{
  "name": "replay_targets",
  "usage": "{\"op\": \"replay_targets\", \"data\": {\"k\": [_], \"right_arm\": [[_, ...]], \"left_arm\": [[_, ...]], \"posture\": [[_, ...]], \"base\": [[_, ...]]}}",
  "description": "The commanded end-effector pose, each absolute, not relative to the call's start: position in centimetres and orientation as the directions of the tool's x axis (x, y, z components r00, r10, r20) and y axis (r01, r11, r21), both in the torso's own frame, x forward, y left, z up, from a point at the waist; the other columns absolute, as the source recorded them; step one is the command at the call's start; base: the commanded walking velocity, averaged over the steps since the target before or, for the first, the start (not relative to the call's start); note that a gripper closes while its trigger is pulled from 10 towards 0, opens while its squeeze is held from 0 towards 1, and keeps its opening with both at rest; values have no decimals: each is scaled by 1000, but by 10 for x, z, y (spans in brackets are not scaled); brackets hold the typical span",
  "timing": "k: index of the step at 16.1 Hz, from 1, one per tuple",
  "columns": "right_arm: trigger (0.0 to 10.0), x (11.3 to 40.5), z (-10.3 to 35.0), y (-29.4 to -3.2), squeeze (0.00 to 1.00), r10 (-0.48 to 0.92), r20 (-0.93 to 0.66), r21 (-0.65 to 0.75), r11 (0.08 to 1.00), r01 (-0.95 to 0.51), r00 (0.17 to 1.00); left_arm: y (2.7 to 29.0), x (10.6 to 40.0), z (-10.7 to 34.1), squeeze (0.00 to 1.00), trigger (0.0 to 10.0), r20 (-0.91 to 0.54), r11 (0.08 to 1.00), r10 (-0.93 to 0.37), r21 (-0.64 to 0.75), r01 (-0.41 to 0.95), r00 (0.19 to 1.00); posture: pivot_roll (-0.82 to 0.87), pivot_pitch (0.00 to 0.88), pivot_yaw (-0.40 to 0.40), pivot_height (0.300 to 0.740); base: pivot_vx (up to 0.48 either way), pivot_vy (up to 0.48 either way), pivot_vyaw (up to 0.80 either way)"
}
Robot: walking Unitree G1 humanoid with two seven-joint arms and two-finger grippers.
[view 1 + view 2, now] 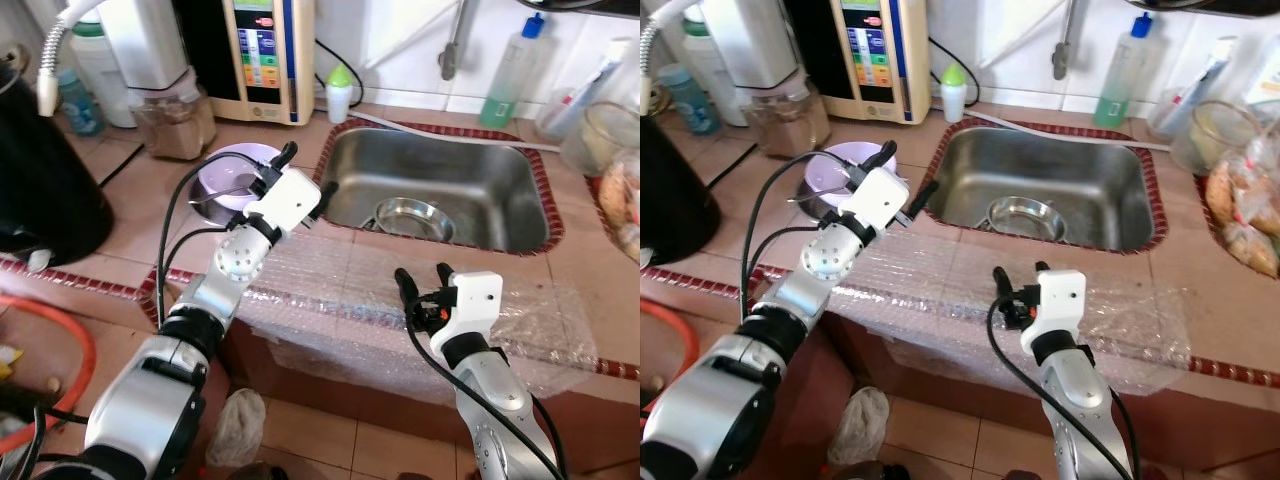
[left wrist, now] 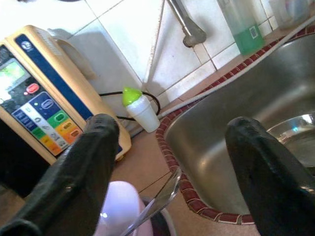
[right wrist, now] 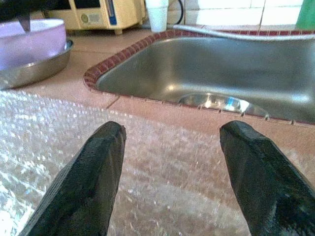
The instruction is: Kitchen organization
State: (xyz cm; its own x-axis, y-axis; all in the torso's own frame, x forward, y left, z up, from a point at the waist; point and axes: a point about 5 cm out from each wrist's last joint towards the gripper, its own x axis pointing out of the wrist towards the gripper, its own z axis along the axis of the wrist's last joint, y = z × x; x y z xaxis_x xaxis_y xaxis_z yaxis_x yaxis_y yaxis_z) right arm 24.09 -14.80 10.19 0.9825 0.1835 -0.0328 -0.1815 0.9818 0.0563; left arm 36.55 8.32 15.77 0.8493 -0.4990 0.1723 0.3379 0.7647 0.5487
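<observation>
A lilac bowl sits in a shallow steel dish on the tiled counter, with a spoon leaning in it. My left gripper hovers open between that bowl and the left rim of the steel sink. Inside the sink lies a steel bowl. A sheet of bubble wrap covers the counter's front edge. My right gripper stands open just above the wrap, pointing toward the sink, with nothing between its fingers.
A beige microwave oven, a small white bottle with a green cap and a green soap bottle line the back wall. A black appliance stands at the left. Bagged food lies at the right.
</observation>
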Motion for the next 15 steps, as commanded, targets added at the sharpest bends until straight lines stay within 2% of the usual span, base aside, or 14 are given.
{"op": "replay_targets", "data": {"k": [1, 2, 5, 15], "right_arm": [[10000, 240, 106, -146, 0, 187, -30, 55, 981, -186, 982], [10000, 240, 112, -145, 0, 194, -29, 47, 980, -193, 980], [10000, 250, 138, -147, 0, 185, 91, -115, 978, -174, 979], [10000, 269, 151, -146, 0, 191, 134, -145, 974, -172, 972]], "left_arm": [[87, 369, 160, 0, 0, 171, 764, -487, 560, 322, 857], [90, 373, 160, 0, 0, 164, 767, -474, 560, 314, 865], [93, 376, 157, 0, 0, 140, 775, -453, 551, 311, 881], [99, 378, 151, 0, 0, 101, 762, -445, 565, 317, 890]], "posture": [[-198, 21, 86, 740], [-198, 19, 85, 740], [-194, 9, 82, 740], [-176, 0, 80, 740]], "base": [[0, 0, 0], [0, 0, 0], [0, 0, 0], [0, 0, 0]]}}
